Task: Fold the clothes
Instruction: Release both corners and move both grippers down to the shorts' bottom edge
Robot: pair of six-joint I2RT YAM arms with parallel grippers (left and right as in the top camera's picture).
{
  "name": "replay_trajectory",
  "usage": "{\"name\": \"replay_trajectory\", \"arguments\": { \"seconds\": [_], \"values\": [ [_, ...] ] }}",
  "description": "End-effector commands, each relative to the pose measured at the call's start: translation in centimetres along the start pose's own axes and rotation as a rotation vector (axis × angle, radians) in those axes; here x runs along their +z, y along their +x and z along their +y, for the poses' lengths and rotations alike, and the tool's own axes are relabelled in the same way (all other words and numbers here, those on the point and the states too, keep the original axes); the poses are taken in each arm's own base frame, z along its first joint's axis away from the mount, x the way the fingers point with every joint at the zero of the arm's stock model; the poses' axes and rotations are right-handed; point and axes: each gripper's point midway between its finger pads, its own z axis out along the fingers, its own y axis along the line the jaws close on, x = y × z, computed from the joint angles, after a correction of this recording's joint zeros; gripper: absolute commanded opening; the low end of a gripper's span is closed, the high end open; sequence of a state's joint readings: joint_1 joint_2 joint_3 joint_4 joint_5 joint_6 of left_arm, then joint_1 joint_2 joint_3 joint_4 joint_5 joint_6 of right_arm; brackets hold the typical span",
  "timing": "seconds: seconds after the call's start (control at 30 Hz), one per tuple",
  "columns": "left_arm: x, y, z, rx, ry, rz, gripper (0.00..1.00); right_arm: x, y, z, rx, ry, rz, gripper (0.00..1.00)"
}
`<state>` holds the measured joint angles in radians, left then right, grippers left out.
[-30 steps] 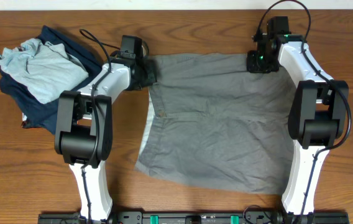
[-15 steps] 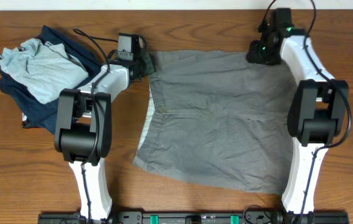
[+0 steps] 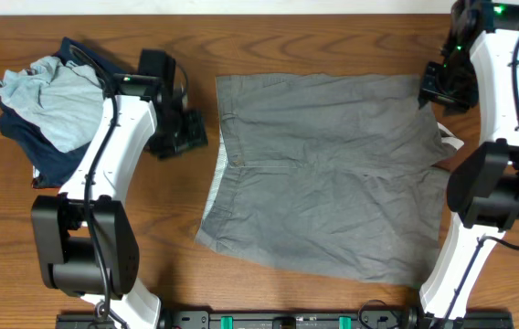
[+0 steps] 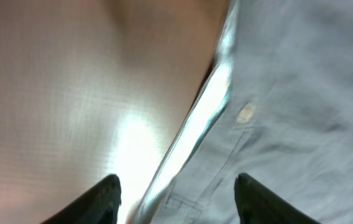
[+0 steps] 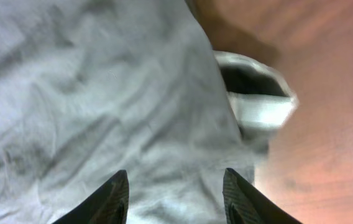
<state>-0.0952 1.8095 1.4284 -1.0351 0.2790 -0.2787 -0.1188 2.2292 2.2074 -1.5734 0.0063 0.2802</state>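
Observation:
The clothes, a pair of wrinkled grey shorts (image 3: 323, 174), lie spread flat mid-table, waistband to the left. My left gripper (image 3: 194, 137) hovers open just off the waistband's far corner. In the left wrist view that gripper (image 4: 178, 190) has nothing between its fingers, with the button (image 4: 245, 112) and the pale waistband edge below it. Open too, my right gripper (image 3: 433, 91) hangs over the shorts' far right corner. The right wrist view shows this gripper (image 5: 175, 183) above crumpled grey cloth, with a white pocket lining (image 5: 260, 99) poking out at the side.
A pale grey-blue shirt (image 3: 54, 100) lies bunched on a dark navy garment (image 3: 58, 160) at the far left. Bare wooden table (image 3: 333, 302) surrounds the shorts. The arm bases stand along the near edge.
Both grippers opened and let go of the shorts' far corners. The left arm swung left and nearer, the right arm swung right. The shorts settled flat.

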Motion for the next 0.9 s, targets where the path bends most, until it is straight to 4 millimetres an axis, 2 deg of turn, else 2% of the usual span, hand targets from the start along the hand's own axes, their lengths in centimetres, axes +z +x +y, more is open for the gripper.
{"name": "replay_trajectory", "arguments": {
  "seconds": [0.0,0.27,0.4,0.47,0.57,0.67,0.77,0.87],
  "values": [
    [0.9,2.6,1.2,-0.004,-0.039,0.111,0.63,-2.4,0.8,-0.9,0.073,0.009,-0.034,0.49],
    [1.8,5.5,2.5,-0.017,-0.055,0.151,0.64,-6.1,4.6,-1.7,0.134,-0.043,-0.082,0.56],
    [1.8,7.1,3.0,-0.01,-0.043,0.115,0.64,-6.3,7.8,-2.1,0.14,-0.098,-0.093,0.62],
    [1.6,8.0,3.3,-0.008,-0.029,0.077,0.64,-5.5,10.2,-1.8,0.138,-0.15,-0.08,0.69],
    [1.5,9.1,3.7,-0.037,-0.009,0.019,0.65,-3.6,13.9,-1.1,0.146,-0.231,-0.039,0.71],
    [1.6,10.3,3.9,-0.07,0.022,-0.026,0.66,-1.2,17.5,-1.4,0.238,-0.264,-0.006,0.75],
    [2.0,11.6,3.7,-0.096,0.08,-0.052,0.66,1.6,21.2,-2.1,0.348,-0.277,0.009,0.74],
    [2.7,12.7,3.2,-0.127,0.143,-0.05,0.66,3.8,24.0,-2.9,0.444,-0.276,0.024,0.72]
  ]
}}
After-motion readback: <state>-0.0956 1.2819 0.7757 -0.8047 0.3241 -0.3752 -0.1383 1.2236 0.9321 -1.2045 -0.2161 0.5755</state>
